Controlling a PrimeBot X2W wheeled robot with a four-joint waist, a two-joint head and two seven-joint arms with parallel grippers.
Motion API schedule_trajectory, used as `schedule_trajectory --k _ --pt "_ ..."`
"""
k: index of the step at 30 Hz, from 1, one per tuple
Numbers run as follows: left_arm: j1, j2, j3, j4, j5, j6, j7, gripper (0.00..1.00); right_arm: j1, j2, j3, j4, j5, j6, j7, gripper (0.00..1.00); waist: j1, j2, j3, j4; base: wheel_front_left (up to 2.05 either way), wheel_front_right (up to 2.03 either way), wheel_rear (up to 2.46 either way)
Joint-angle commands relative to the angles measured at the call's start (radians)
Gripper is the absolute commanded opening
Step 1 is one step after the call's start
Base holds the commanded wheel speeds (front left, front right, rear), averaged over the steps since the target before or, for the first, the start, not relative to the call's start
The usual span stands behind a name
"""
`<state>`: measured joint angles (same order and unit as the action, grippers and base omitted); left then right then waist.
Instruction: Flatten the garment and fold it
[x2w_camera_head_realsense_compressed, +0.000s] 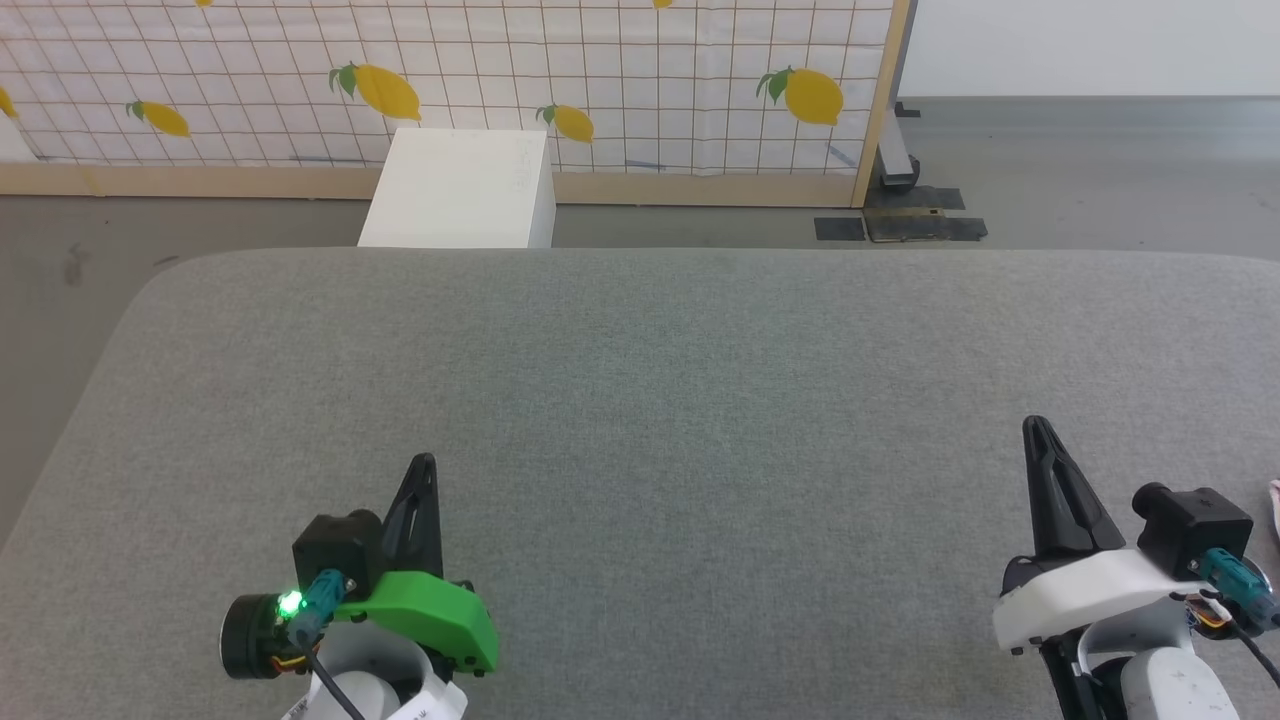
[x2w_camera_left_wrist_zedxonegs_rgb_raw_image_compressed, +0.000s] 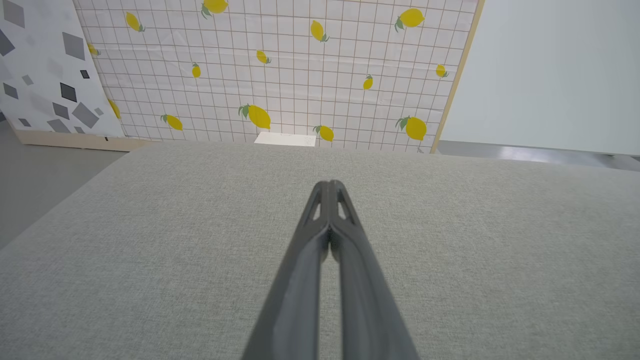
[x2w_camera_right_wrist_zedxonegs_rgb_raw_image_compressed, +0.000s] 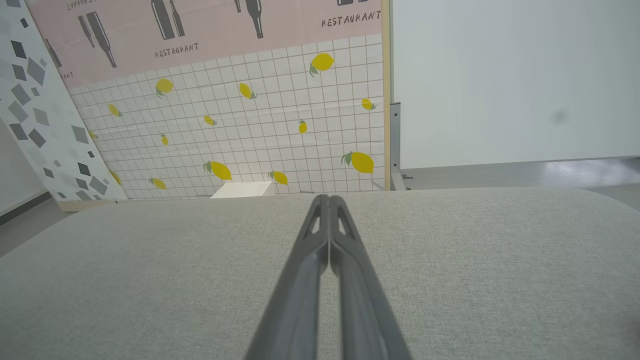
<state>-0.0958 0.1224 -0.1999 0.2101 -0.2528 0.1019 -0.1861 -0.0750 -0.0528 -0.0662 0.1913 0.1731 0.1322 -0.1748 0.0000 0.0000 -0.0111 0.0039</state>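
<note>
Two tapered dark pairs of jaws hover clenched, empty, over a round-cornered, coarse-woven grey pad (x2w_camera_head_realsense_compressed: 640, 400).

Garment (x2w_camera_head_realsense_compressed: 1275, 512): one narrow sliver of pale fabric with faint reddish striping is lying on the grey cloth-covered worktop (x2w_camera_head_realsense_compressed: 640, 380), far over toward the worktop's right side and well short of its far edge. The rest of the piece is running out past the head view's right margin. Its spread, creasing and lettering are therefore staying untellable.
</note>
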Motion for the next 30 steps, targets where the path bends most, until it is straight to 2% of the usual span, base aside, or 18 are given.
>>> schedule_trajectory --k 1,30 --pt "0.014 -0.006 0.009 -0.009 0.021 -0.008 0.005 0.0 0.014 0.001 0.004 -0.009 -0.014 0.0 0.006 0.0 0.0 0.0 0.0 0.0 0.0 0.0 0.0" --pt "0.038 -0.026 0.066 -0.069 0.091 -0.036 0.059 0.0 0.032 0.001 0.022 -0.064 -0.062 -0.001 0.057 0.0 0.0 0.0 0.003 -0.001 0.0 0.0 0.0"
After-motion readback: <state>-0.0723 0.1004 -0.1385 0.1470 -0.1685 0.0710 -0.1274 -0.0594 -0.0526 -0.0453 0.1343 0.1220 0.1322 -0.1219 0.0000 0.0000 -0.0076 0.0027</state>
